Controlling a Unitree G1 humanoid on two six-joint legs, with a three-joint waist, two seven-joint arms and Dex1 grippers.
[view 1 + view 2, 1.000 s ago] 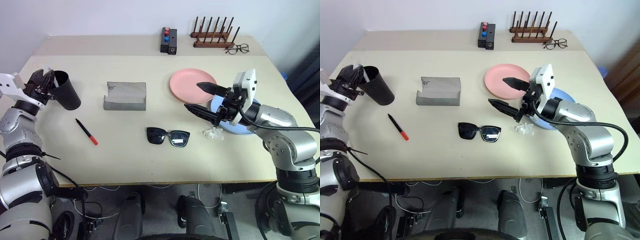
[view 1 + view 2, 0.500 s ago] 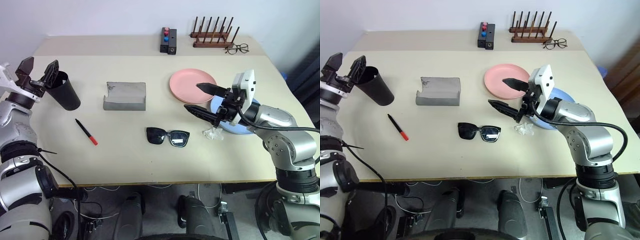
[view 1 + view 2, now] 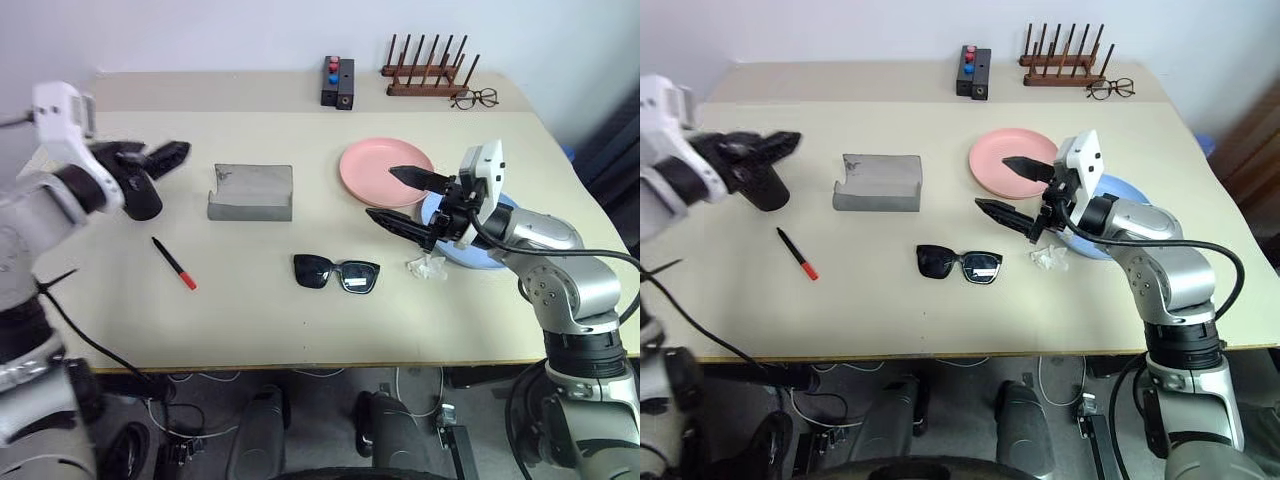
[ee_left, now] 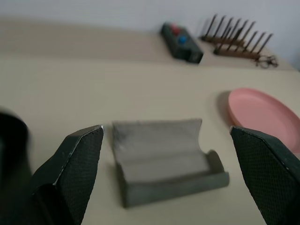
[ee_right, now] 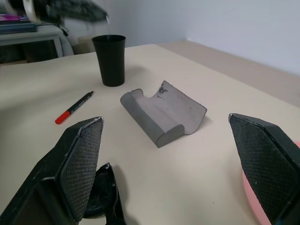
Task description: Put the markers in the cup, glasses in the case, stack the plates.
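While nothing is yet in hand, the stock on the worktop (image 3: 300,320) lists as follows, placed by the case.

Case: grey fabric-like case (image 3: 250,192), flap folded open, lying flat mid-worktop. Judged soft-walled and light; likely to slide if pushed, so load it from above.

Glasses: black sunglasses (image 3: 336,273) with dark lenses, arms folded, lying nearer the robot than the case and toward its right side. Judged light, rigid in the frame, lenses prone to scratching; best taken at the bridge or across the frame edge, not on the lenses.

Marker: dark stick with red end (image 3: 173,263), flat on the worktop, nearer the robot than the case and on its left side. Judged light and apt to roll; pinch across mid-barrel.

Cup: tall black cup (image 5: 109,60), upright, well to the left of the case. Judged light and easy to tip.

Plates: pink plate (image 3: 385,171) to the right of the case; blue plate (image 3: 1118,225) further right, largely behind the right arm. Judged stiff, smooth plastic; grip at the rim.

Left pincer: (image 3: 150,160) jaws spread wide, holding nothing, beside the cup, pointing toward the case.

Right pincer: (image 3: 405,197) jaws spread wide, holding nothing, raised near the pink plate's edge.
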